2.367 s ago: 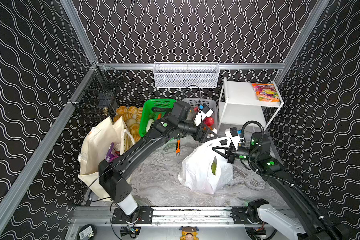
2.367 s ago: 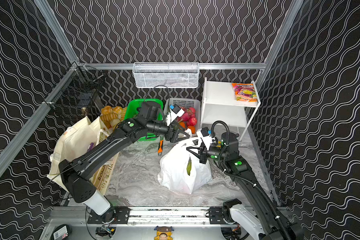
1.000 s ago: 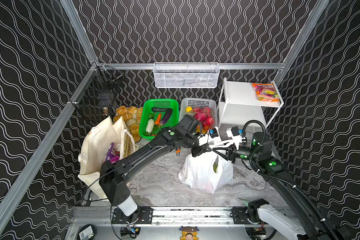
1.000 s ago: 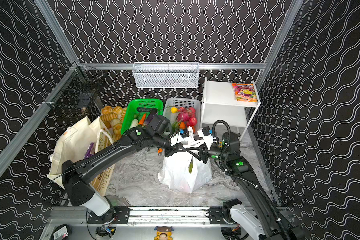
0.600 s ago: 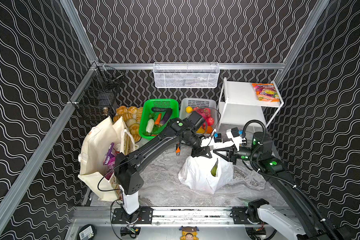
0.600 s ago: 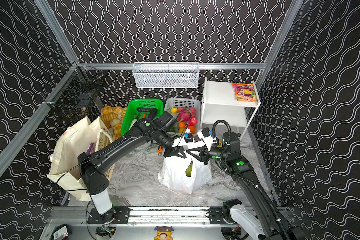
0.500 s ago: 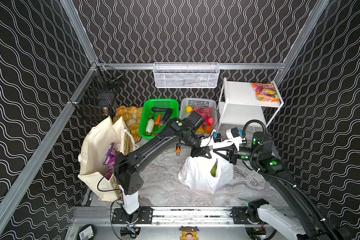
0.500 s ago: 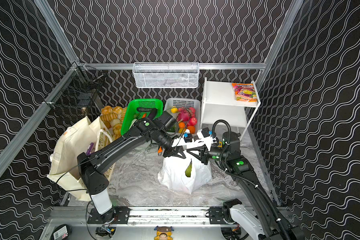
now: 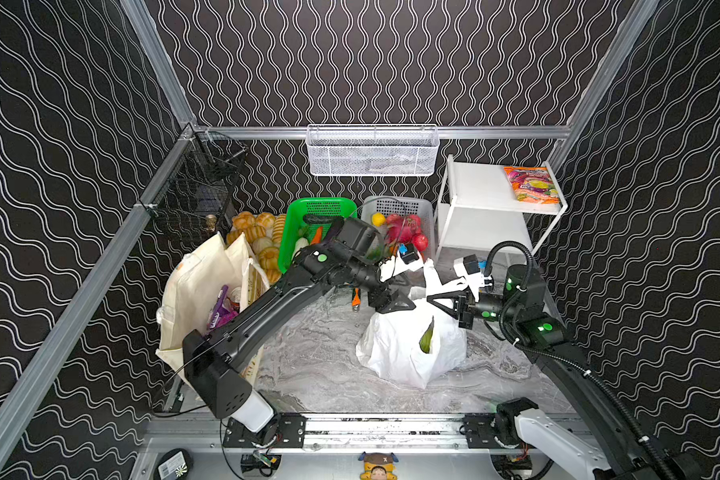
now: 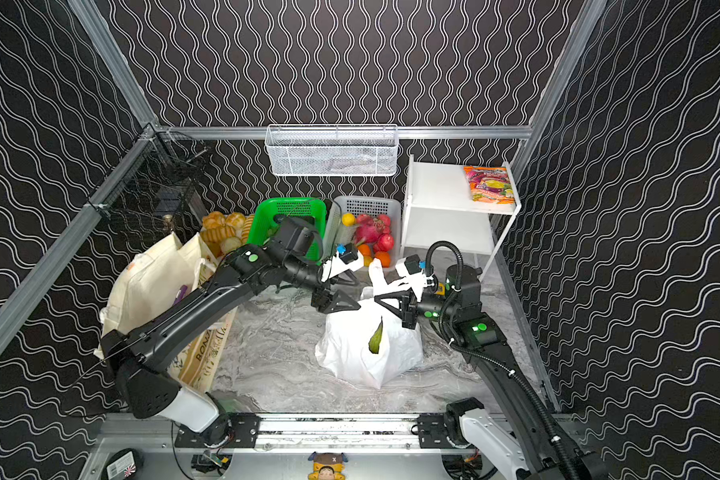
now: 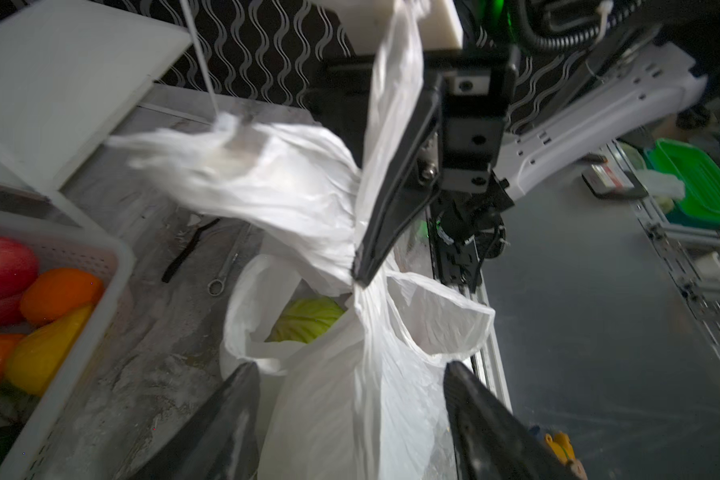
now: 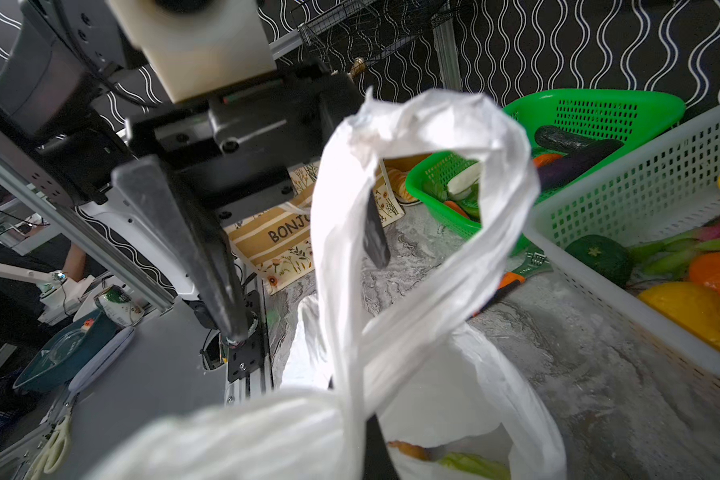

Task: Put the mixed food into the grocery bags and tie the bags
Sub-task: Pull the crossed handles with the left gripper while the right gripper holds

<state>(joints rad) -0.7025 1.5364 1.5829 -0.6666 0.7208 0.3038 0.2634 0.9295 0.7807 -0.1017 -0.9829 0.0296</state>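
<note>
Firstly, right hand [image 11: 362, 274]: black tapered fingers together, clamped on twisted handle of thin crinkly white plastic carrier bag [image 9: 404, 353]. Left hand [image 11: 350, 368]: fingers apart over bag top, gripping nothing. One loose handle loop [image 12: 454, 124] stands up between the two hands. Bag sits mid-table, mouth half open, one green leafy toy vegetable [image 11: 304, 320] inside. Second bag, tall cream canvas tote [image 9: 200, 282], at left edge of grey marbled table [image 9: 321, 365]; purple packets [image 9: 221, 309] in its mouth. Behind: green perforated plastic basket [image 9: 329, 205], grey-white perforated plastic basket [image 9: 410, 205], both holding toy produce. Left arm [image 9: 275, 307] crosses in front of green one.
</note>
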